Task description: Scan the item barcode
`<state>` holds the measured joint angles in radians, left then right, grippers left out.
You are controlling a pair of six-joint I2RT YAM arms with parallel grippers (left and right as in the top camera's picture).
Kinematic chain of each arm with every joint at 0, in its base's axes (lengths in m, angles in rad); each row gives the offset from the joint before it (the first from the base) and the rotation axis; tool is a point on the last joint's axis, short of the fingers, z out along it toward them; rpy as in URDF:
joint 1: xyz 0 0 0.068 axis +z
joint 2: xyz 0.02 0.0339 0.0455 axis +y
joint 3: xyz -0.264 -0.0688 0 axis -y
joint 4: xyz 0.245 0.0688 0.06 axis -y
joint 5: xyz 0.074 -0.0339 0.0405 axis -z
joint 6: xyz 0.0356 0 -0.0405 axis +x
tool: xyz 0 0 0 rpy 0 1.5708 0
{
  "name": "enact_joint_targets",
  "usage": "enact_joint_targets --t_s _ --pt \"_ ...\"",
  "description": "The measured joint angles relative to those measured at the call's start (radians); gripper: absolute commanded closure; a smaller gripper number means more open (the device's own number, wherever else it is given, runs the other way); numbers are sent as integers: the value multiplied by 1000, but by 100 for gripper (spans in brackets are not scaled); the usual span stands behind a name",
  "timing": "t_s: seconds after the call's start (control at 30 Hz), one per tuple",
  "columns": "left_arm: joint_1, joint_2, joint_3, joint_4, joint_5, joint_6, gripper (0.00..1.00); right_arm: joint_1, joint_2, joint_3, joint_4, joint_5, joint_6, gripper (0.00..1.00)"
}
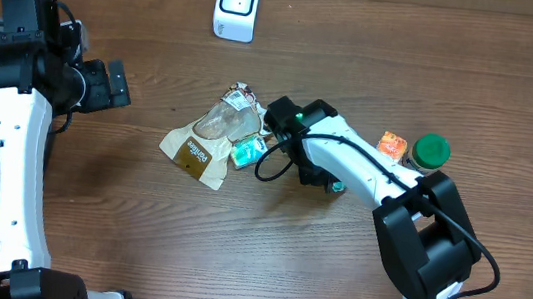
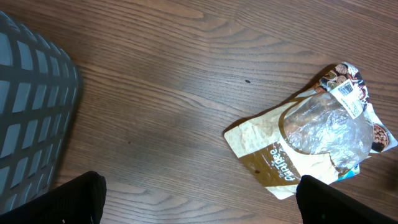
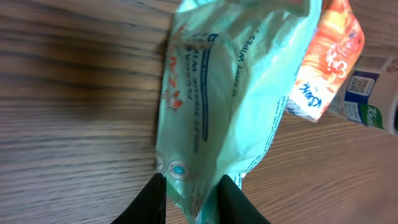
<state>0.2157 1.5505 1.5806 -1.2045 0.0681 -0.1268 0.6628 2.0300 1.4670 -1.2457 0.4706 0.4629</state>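
A teal wipes pack (image 3: pixel 217 99) lies on the wooden table, its tapered end between the fingers of my right gripper (image 3: pixel 191 199). The jaws stand slightly parted, and a sliver of wood shows beside the pack's tip. From overhead, the right gripper (image 1: pixel 260 139) sits over the teal pack (image 1: pixel 247 151), and another teal pack lies next to a brown snack bag (image 1: pixel 202 142). The white scanner (image 1: pixel 237 5) stands at the table's back edge. My left gripper (image 1: pixel 113 84) hovers open at the left with nothing between its fingers (image 2: pixel 74 199). Its view shows the snack bag (image 2: pixel 311 143) and its barcode label (image 2: pixel 349 94).
An orange packet (image 1: pixel 392 146) and a green-lidded container (image 1: pixel 431 150) sit to the right of the right arm. The orange packet (image 3: pixel 326 56) lies right beside the wipes pack. A grey basket (image 2: pixel 31 118) stands at the far left.
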Motion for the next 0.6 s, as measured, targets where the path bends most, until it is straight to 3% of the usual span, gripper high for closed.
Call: enact_joint_targets --t_s 0.3,0.6 --pt "0 0 0 0 0 0 0 55 0 58 55 -137 -40 70" --pt "0 0 0 0 0 0 0 39 0 97 57 -389 -108 80"
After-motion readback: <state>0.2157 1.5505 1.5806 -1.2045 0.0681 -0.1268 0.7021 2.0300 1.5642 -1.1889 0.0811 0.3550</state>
